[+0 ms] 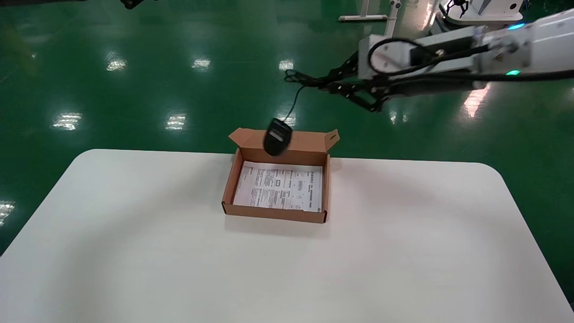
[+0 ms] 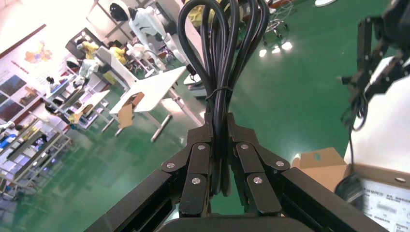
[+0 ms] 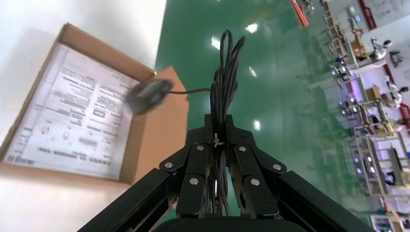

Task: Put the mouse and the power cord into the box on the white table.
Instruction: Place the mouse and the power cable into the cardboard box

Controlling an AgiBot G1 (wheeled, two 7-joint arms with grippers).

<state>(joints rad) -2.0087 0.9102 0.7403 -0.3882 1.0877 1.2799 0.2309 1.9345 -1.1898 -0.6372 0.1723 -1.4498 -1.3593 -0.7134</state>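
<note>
The right gripper (image 3: pixel 220 145) clenches its fingers (image 3: pixel 196 166) on the mouse's bundled cable, so the mouse (image 1: pixel 277 137) dangles below them over the box (image 1: pixel 278 215). The left gripper (image 2: pixel 220 140) fingers (image 2: pixel 198 164) clamp the power cord (image 2: pixel 222 48), kept aloft away from the tabletop (image 1: pixel 134 251), likely awaiting its turn.

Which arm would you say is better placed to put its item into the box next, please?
Right. The right gripper holds the cable bundle with the mouse dangling just over the box. The left gripper, clamped on the power cord, is outside the head view.
</note>
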